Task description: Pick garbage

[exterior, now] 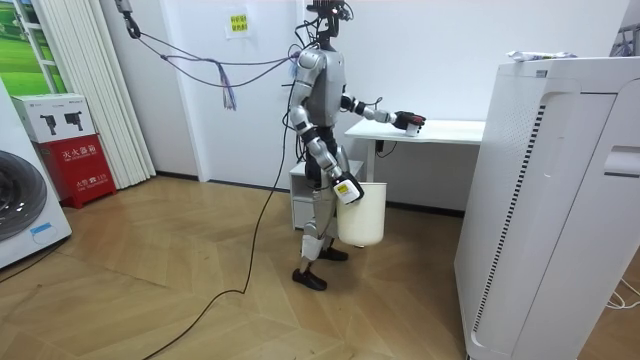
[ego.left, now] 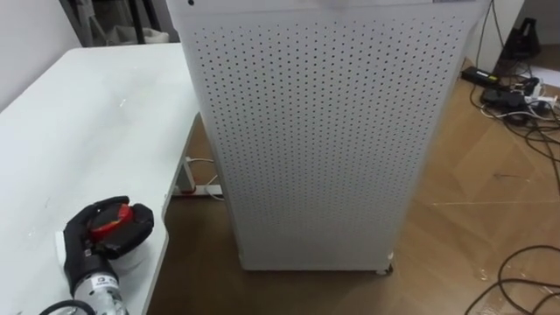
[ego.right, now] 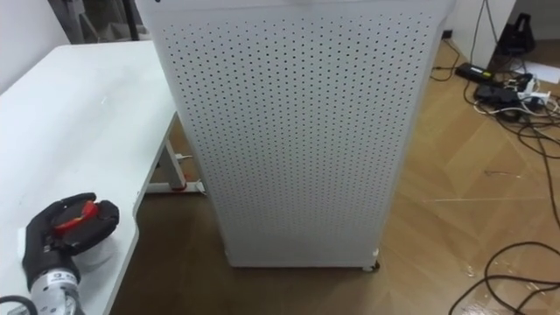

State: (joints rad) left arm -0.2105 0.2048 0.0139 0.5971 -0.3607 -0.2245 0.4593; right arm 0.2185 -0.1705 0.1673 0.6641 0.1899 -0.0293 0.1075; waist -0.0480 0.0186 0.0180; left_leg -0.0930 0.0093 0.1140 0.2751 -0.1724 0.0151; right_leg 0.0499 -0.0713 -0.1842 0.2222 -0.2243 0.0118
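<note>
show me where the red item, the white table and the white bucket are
red item (ego.left: 112, 223), left eye view, on its red upper face
white table (ego.left: 87, 114), left eye view, on the bare tabletop
white bucket (exterior: 362, 215), room view, on its side wall

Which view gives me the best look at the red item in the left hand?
Left eye view: the red item shows largest, with the left hand's fingers curled round it. Right eye view shows less red; room view, a speck.
</note>
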